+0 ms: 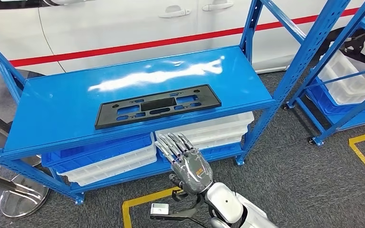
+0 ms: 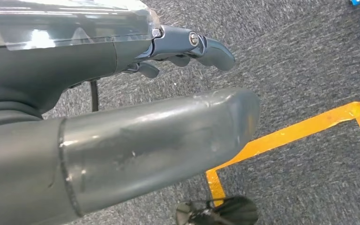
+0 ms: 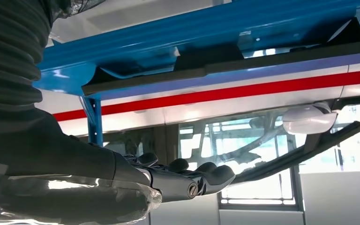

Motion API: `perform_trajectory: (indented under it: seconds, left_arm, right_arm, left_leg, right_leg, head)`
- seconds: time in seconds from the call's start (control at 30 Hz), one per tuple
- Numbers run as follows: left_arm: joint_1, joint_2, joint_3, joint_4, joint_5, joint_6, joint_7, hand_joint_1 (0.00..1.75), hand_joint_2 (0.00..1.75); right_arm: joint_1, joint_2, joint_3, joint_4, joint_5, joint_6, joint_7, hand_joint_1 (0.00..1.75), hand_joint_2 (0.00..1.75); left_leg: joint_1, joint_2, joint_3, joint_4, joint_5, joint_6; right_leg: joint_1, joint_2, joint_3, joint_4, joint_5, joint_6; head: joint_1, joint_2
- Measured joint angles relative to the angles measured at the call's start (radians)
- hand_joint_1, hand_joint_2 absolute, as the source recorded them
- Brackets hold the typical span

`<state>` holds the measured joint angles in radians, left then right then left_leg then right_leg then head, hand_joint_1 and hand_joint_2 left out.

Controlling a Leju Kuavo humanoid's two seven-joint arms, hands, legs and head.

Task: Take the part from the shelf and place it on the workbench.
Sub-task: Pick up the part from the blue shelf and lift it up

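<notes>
A flat black plastic part with several cut-outs lies across the middle of the blue shelf top. My right hand is raised in front of the shelf's front edge, just below and to the right of the part's middle. Its fingers are stretched out toward the shelf and hold nothing. In the right wrist view the right hand is apart from the part's long black edge. In the left wrist view my left hand hangs over grey carpet, fingers loosely extended and empty.
White and blue bins fill the lower shelf level. A second blue rack with white bins stands at the right. A white car with a red stripe is behind. Yellow floor tape and a chrome stand base lie near my feet.
</notes>
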<state>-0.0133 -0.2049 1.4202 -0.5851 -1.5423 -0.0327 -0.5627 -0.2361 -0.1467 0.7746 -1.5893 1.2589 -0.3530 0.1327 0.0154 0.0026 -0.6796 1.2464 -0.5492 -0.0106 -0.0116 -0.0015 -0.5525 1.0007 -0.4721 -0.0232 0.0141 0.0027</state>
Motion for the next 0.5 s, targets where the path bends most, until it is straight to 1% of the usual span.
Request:
perform_trajectory:
  seconds: [0.03, 0.07, 0.1, 0.13, 0.17, 0.23, 0.27, 0.3, 0.33, 0.4, 0.43, 0.47, 0.5]
  left_arm:
    - [0.001, 0.001, 0.000, 0.000, -0.001, 0.000, 0.000, 0.00, 0.00]
    - [0.000, 0.002, 0.000, 0.000, -0.002, -0.001, 0.000, 0.00, 0.00]
    - [-0.001, 0.003, 0.000, 0.001, -0.003, -0.002, 0.000, 0.00, 0.00]
    - [-0.002, 0.004, 0.000, 0.001, -0.005, -0.003, 0.000, 0.00, 0.00]
    - [-0.002, 0.004, 0.000, 0.001, -0.007, -0.003, 0.000, 0.00, 0.00]
    - [-0.001, 0.005, 0.000, 0.001, -0.010, -0.003, 0.000, 0.00, 0.00]
    - [0.000, 0.005, 0.000, 0.001, -0.010, -0.003, 0.000, 0.00, 0.00]
    - [0.000, 0.005, 0.000, 0.001, -0.011, -0.003, 0.000, 0.00, 0.00]
    - [0.000, 0.005, 0.000, 0.001, -0.013, -0.004, 0.001, 0.00, 0.00]
    - [0.000, 0.007, 0.000, 0.001, -0.017, -0.004, 0.003, 0.00, 0.00]
    - [0.000, 0.008, 0.000, 0.001, -0.019, -0.005, 0.003, 0.00, 0.00]
    - [0.002, 0.009, 0.001, 0.001, -0.020, -0.006, 0.004, 0.00, 0.00]
    - [0.003, 0.009, 0.001, 0.002, -0.021, -0.006, 0.004, 0.00, 0.00]
  right_arm:
    - [-0.001, 0.001, 0.000, -0.001, 0.000, 0.003, 0.000, 0.00, 1.75]
    - [-0.002, 0.003, 0.000, -0.003, 0.000, 0.007, 0.000, 0.00, 1.75]
    - [-0.004, 0.005, 0.000, -0.006, 0.000, 0.014, 0.000, 0.00, 1.75]
    - [-0.006, 0.007, 0.000, -0.010, 0.000, 0.020, 0.001, 0.00, 1.75]
    - [-0.008, 0.008, 0.000, -0.013, 0.000, 0.024, 0.001, 0.00, 1.75]
    - [-0.010, 0.010, 0.000, -0.017, -0.001, 0.029, 0.001, 0.00, 1.75]
    - [-0.012, 0.010, -0.001, -0.018, -0.002, 0.029, 0.002, 0.00, 1.75]
    - [-0.013, 0.010, -0.001, -0.020, -0.003, 0.031, 0.002, 0.00, 1.75]
    - [-0.015, 0.011, -0.001, -0.021, -0.005, 0.033, 0.002, 0.00, 1.75]
    - [-0.016, 0.011, -0.001, -0.020, -0.010, 0.040, 0.002, 0.00, 1.75]
    - [-0.015, 0.011, -0.001, -0.017, -0.013, 0.043, 0.002, 0.00, 1.75]
    - [-0.015, 0.011, -0.001, -0.014, -0.015, 0.045, 0.002, 0.00, 1.75]
    - [-0.014, 0.011, -0.001, -0.011, -0.016, 0.045, 0.002, 0.00, 1.75]
  left_leg:
    - [0.003, 0.000, 0.033, -0.070, 0.040, -0.001]
    - [0.004, 0.001, 0.066, -0.138, 0.065, 0.000]
    - [0.003, 0.000, 0.093, -0.192, 0.080, 0.004]
    - [0.001, -0.001, 0.107, -0.222, 0.081, 0.010]
    - [-0.001, -0.002, 0.110, -0.230, 0.074, 0.018]
    - [-0.001, -0.004, 0.119, -0.235, 0.071, 0.034]
    - [0.000, -0.004, 0.125, -0.237, 0.069, 0.041]
    - [0.000, -0.005, 0.134, -0.239, 0.066, 0.048]
    - [0.000, -0.005, 0.140, -0.241, 0.063, 0.053]
    - [-0.002, -0.005, 0.151, -0.241, 0.051, 0.060]
    - [-0.004, -0.006, 0.159, -0.241, 0.044, 0.061]
    - [-0.006, -0.007, 0.169, -0.241, 0.035, 0.061]
    - [-0.008, -0.008, 0.183, -0.241, 0.025, 0.060]
  right_leg:
    - [-0.001, 0.001, 0.004, 0.002, -0.005, 0.005]
    - [-0.001, 0.001, 0.008, 0.004, -0.011, 0.010]
    - [0.001, 0.002, 0.010, 0.007, -0.017, 0.017]
    - [0.003, 0.003, 0.012, 0.008, -0.021, 0.023]
    - [0.004, 0.003, 0.012, 0.011, -0.021, 0.030]
    - [0.002, 0.003, 0.014, 0.020, -0.021, 0.040]
    - [0.000, 0.002, 0.009, 0.038, -0.026, 0.044]
    - [-0.001, 0.002, -0.007, 0.071, -0.040, 0.047]
    - [-0.002, 0.002, -0.036, 0.122, -0.059, 0.050]
    - [-0.001, 0.002, -0.123, 0.251, -0.103, 0.053]
    - [-0.001, 0.002, -0.161, 0.296, -0.112, 0.053]
    - [-0.001, 0.002, -0.185, 0.310, -0.104, 0.050]
    - [0.002, 0.002, -0.191, 0.288, -0.077, 0.045]
  head:
    - [0.000, 0.000]
    - [0.000, 0.000]
    - [0.000, 0.000]
    - [0.000, 0.000]
    - [0.000, 0.000]
    - [0.000, 0.000]
    - [0.000, 0.000]
    - [0.000, 0.000]
    - [0.000, 0.000]
    - [0.000, 0.000]
    - [0.000, 0.000]
    - [0.000, 0.000]
    - [0.000, 0.000]
